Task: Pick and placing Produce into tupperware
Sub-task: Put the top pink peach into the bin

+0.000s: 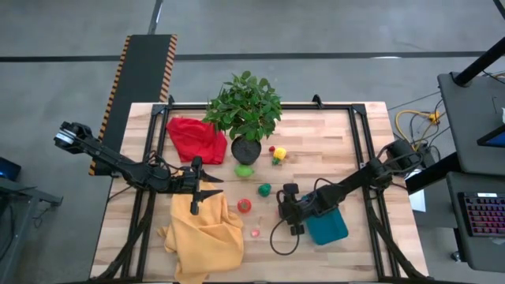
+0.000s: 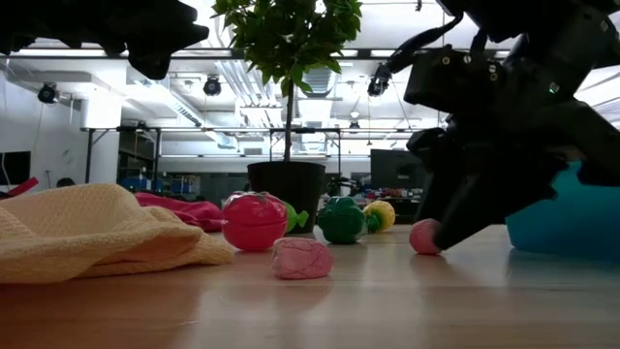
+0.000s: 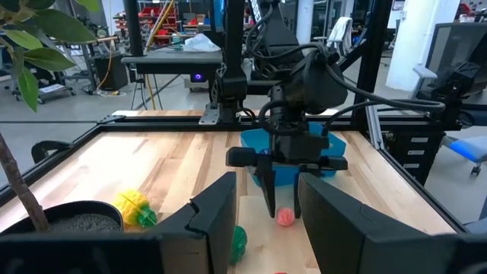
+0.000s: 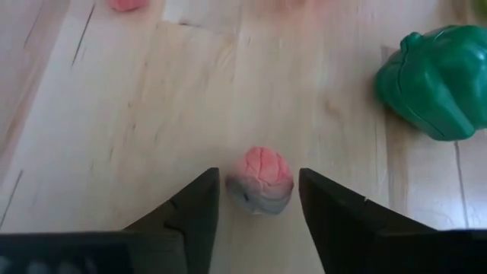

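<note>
Right gripper point(image 4: 257, 199): low on the table, at about 4 o'clock from the potted plant point(image 1: 246, 110); its two fingers straddle a small pink produce piece point(image 4: 260, 180) with a gap on each side, spread and not clamped.
Small pink produce piece: on the wood between those fingertips, just beside the tupperware point(image 1: 327, 226) on its 9 o'clock side.
Tupperware: teal-blue, on the table at roughly 4 o'clock from the plant, partly under the right arm.
Green produce point(image 1: 264, 189): on the wood at about 10 o'clock from the right gripper, apart from it.
Red produce point(image 1: 245, 205): at 9 o'clock from the right gripper, near the yellow cloth point(image 1: 203, 235).
Second pink piece point(image 1: 255, 233): at 6 o'clock from the red one.
Yellow produce point(image 1: 279, 155): at 3 o'clock from the plant pot.
Left gripper point(image 1: 207, 188): hovers above the yellow cloth's upper edge; fingers parted, grasping nothing.
Red cloth point(image 1: 193, 138): at 9 o'clock from the plant.
</note>
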Motion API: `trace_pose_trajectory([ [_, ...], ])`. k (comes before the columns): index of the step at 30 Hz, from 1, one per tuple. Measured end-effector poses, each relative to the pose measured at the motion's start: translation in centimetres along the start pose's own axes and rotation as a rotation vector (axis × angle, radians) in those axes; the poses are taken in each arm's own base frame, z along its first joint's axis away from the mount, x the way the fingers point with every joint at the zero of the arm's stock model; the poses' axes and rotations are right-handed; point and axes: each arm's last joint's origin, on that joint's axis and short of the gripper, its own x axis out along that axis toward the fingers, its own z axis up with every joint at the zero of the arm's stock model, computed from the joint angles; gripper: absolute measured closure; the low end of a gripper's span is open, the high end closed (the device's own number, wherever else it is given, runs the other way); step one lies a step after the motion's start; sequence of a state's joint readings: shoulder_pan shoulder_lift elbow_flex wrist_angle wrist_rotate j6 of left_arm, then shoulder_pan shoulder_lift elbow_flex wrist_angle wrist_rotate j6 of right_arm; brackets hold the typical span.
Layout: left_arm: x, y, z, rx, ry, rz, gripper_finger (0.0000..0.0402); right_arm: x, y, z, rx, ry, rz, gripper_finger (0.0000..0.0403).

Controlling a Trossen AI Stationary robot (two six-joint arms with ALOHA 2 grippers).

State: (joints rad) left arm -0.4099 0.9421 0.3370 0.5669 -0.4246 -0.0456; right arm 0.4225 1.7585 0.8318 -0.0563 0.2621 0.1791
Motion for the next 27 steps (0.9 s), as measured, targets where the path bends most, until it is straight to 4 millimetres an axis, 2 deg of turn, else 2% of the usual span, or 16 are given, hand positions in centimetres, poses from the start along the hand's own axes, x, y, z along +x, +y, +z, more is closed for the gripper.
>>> trace_pose_trajectory([
  [13,0.0,0.0,0.0,0.0,0.0,0.0,0.0272,-0.1,0.0,0.1,-0.005,-0.004,0.001,0.0333],
  [22,0.0,0.0,0.0,0.0,0.0,0.0,0.0272,-0.5,-0.1,0.4,0.005,-0.019,0.004,0.0343],
  [27,0.0,0.0,0.0,0.0,0.001,0.0,0.0272,-2.5,-0.2,1.8,0.008,-0.021,0.006,0.0344],
])
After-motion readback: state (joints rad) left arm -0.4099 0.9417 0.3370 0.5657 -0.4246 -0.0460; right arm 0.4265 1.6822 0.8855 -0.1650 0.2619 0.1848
